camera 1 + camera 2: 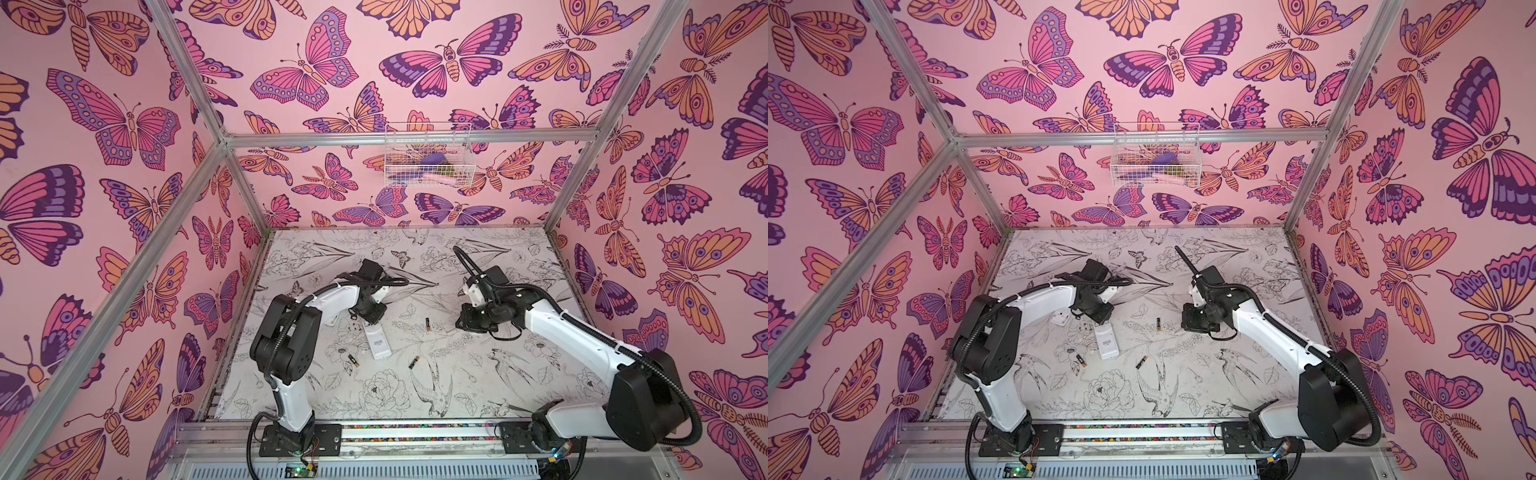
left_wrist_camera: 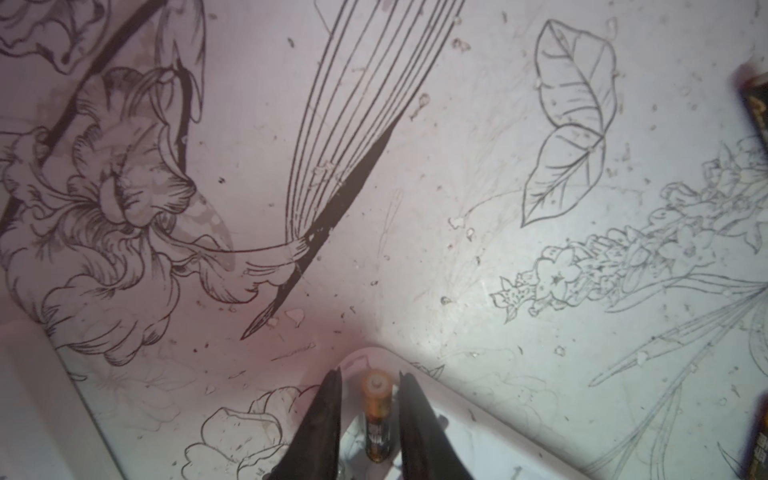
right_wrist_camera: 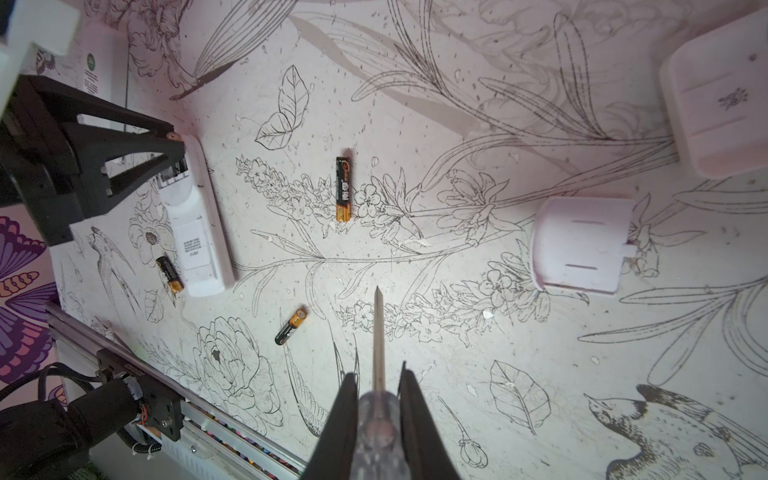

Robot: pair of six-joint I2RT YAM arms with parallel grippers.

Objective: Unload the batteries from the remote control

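Three batteries are already out on the table (image 1: 478, 365). Take the remote control (image 1: 377, 343) in a top view as the dial's centre. One battery (image 1: 427, 324) lies at about 2 o'clock, well apart from it. Another battery (image 1: 413, 362) lies near it at 4 o'clock, and a third battery (image 1: 353, 360) sits just beside it at 8 o'clock.

Your left gripper (image 2: 370, 374) sits over the remote's 12 o'clock end. In the left wrist view its fingers (image 2: 324, 415) are parted and stand either side of a fourth battery (image 2: 376, 411), which lies in the open compartment. You can see a sliver of gap on each side, so nothing is gripped.

Your right gripper (image 3: 378, 380) is off near the remote's 3 o'clock, beyond the far battery. It is closed on the handle of a clear-handled tool (image 3: 378, 332), whose thin shaft points out past the fingertips.
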